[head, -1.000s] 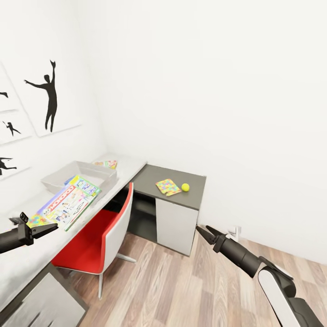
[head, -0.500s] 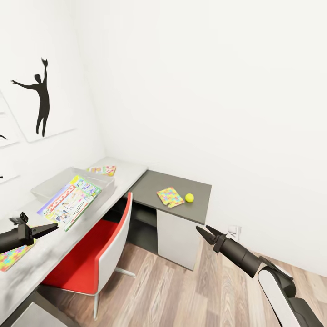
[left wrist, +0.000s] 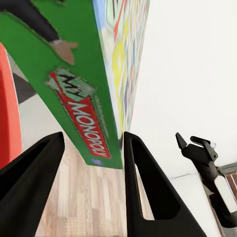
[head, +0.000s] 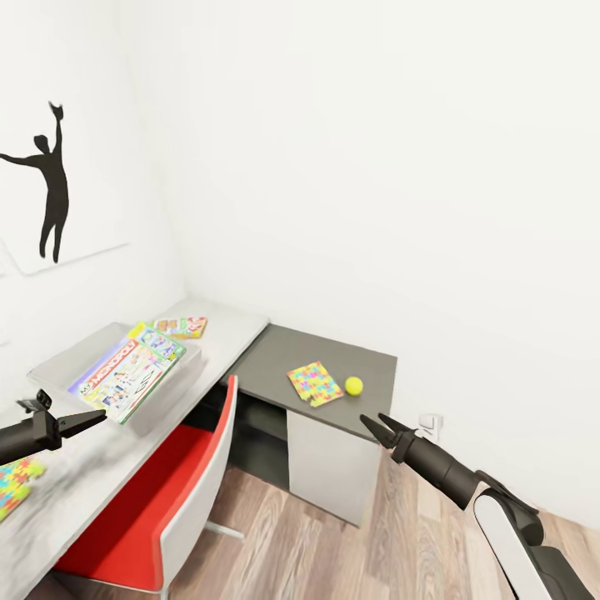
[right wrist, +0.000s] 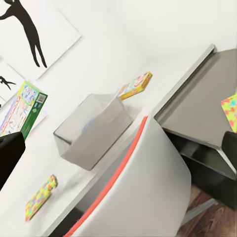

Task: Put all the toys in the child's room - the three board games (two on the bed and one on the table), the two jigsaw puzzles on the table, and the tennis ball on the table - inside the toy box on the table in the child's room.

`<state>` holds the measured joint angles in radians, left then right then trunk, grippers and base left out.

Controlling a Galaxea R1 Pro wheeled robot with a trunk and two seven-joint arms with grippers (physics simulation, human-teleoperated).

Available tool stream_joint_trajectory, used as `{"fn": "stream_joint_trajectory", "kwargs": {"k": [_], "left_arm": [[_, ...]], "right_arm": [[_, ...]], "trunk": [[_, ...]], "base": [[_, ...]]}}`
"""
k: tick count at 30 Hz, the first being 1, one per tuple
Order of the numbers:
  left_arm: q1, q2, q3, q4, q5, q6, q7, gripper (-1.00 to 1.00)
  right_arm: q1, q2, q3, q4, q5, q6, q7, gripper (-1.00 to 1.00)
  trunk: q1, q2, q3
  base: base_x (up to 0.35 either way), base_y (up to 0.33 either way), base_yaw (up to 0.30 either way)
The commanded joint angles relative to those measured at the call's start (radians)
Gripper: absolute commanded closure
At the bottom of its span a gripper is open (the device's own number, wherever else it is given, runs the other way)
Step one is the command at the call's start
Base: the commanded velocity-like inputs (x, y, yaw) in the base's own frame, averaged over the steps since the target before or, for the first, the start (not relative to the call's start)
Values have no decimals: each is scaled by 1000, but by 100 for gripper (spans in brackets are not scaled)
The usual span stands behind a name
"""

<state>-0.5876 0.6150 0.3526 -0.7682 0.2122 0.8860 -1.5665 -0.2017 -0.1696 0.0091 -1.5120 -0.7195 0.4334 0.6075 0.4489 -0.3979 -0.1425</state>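
My left gripper [head: 93, 417] is shut on a pastel board game with a green edge [head: 127, 375] and holds it tilted over the near rim of the light grey toy box [head: 60, 363]. The left wrist view shows that green edge [left wrist: 84, 108] between the fingers. A second board game [head: 185, 327] lies on the light grey table [head: 225, 329] behind the box. One jigsaw puzzle [head: 314, 383] and the tennis ball [head: 353, 385] rest on the dark grey section. Another puzzle [head: 12, 487] lies at the near left. My right gripper [head: 377, 423] hangs open over the floor, short of the ball.
A red and white chair [head: 171, 492] is pushed under the table between my arms. White walls close off the corner, and a silhouette picture [head: 46, 183] hangs at the left. Wood-plank floor [head: 400, 542] lies under the right arm.
The whole view has swung and moved nearer: table, box and pictures slid left and down in the picture. Both arms keep their pose, and the board game stays in the left gripper.
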Motion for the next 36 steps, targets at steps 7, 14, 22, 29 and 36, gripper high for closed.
{"fn": "stream_joint_trajectory", "kwargs": {"k": [7,14,22,29,36], "left_arm": [[0,-1,0,0,0,10,-4,100],[0,-1,0,0,0,10,-4,100],[0,-1,0,0,1,10,-4,100],[0,-2,0,0,1,8,-4,100],[0,-3,0,0,0,7,-4,100]], "right_arm": [[-1,1,2,-1,-10,7,-2,-100],[-1,0,1,-1,-9,8,-1,-100],[-1,-1,-1,-2,-10,8,0,-100],[-1,-1,0,-2,-10,8,0,-100],[-1,-1,0,-2,-11,8,0,-100]], "trunk": [[1,-2,1],[1,-2,2],[1,-2,2],[1,-2,2],[1,-2,2]], "base": [[310,-50,197],[225,-131,111],[46,-16,8],[47,-1,0],[202,29,0]]}}
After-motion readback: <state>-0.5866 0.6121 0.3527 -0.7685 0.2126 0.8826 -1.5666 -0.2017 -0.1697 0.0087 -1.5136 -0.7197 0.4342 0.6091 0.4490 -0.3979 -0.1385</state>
